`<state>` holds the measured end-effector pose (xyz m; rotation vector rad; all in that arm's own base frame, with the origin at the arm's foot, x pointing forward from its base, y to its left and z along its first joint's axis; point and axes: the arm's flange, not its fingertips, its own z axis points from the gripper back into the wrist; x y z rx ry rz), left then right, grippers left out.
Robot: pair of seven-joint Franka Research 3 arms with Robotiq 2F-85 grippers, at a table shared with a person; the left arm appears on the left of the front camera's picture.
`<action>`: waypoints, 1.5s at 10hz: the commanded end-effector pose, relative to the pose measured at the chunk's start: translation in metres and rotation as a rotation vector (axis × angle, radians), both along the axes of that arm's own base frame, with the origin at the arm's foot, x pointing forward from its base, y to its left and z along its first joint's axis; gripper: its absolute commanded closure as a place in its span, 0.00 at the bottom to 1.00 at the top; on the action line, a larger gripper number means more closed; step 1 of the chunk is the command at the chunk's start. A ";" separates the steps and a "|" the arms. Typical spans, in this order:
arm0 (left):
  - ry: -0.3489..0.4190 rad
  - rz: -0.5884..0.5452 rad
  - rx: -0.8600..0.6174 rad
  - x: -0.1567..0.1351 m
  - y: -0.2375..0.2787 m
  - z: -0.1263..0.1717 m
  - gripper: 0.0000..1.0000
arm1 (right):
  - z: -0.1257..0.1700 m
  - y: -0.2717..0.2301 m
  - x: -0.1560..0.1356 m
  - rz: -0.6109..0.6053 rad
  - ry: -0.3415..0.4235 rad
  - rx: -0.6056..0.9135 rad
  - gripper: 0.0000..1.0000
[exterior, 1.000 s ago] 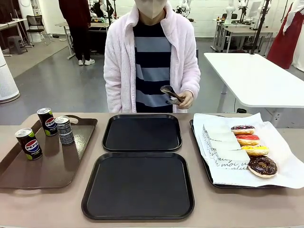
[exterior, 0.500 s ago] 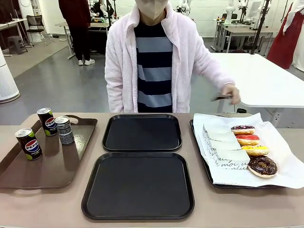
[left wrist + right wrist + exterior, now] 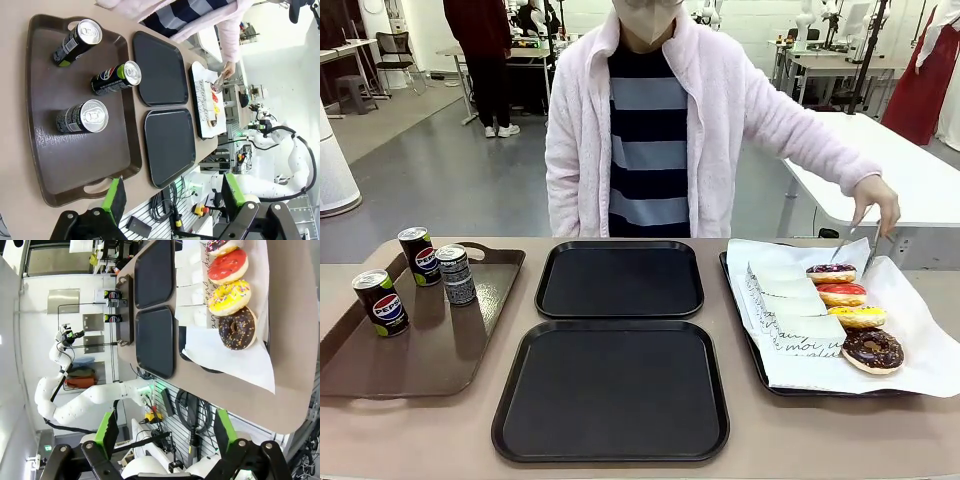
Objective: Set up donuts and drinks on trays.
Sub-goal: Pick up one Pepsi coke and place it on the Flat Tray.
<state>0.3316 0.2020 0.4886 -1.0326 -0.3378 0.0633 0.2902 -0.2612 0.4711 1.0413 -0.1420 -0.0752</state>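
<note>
Several iced donuts (image 3: 841,293) lie in a row on white paper at the right; the row also appears as donuts (image 3: 230,297) in the right wrist view. Three drink cans (image 3: 417,255) stand on the brown tray (image 3: 440,350) at the left, and show from above as cans (image 3: 117,78). Two black trays, far (image 3: 620,280) and near (image 3: 612,390), lie bare in the middle. My left gripper (image 3: 172,200) hovers open, high above the brown tray's end. My right gripper (image 3: 165,432) is open, well off the donut tray's edge. The person's hand (image 3: 877,200) holds tongs (image 3: 855,240) just over the farthest donut (image 3: 831,272).
The donuts' paper (image 3: 790,330) covers a black tray (image 3: 740,330) and hangs over its right rim. The person stands at the far edge behind the far black tray. A white table (image 3: 850,150) stands behind at the right.
The person's hand with the tongs swung from the chest out to the right, then down to the far end of the donut row. Cans, trays and donuts stayed put.
</note>
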 end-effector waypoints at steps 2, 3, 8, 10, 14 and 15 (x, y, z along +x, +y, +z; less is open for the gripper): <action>-0.008 0.000 -0.015 -0.001 0.002 0.000 0.00 | 0.002 -0.001 0.000 0.002 -0.016 0.014 0.00; -0.008 0.000 -0.015 -0.001 0.002 0.000 0.00 | 0.002 -0.001 0.000 0.002 -0.016 0.014 0.00; -0.029 0.057 0.186 0.033 -0.006 0.040 0.00 | 0.002 -0.001 0.000 0.002 -0.016 0.014 0.00; 0.015 0.003 0.571 0.050 -0.028 0.084 0.00 | 0.002 -0.001 0.000 0.002 -0.016 0.014 0.00; 0.258 -0.214 0.927 0.081 -0.115 0.058 0.00 | 0.002 -0.001 0.000 0.002 -0.016 0.014 0.00; 0.266 -0.219 0.951 0.083 -0.130 0.042 0.00 | 0.002 -0.001 0.000 0.002 -0.016 0.014 0.00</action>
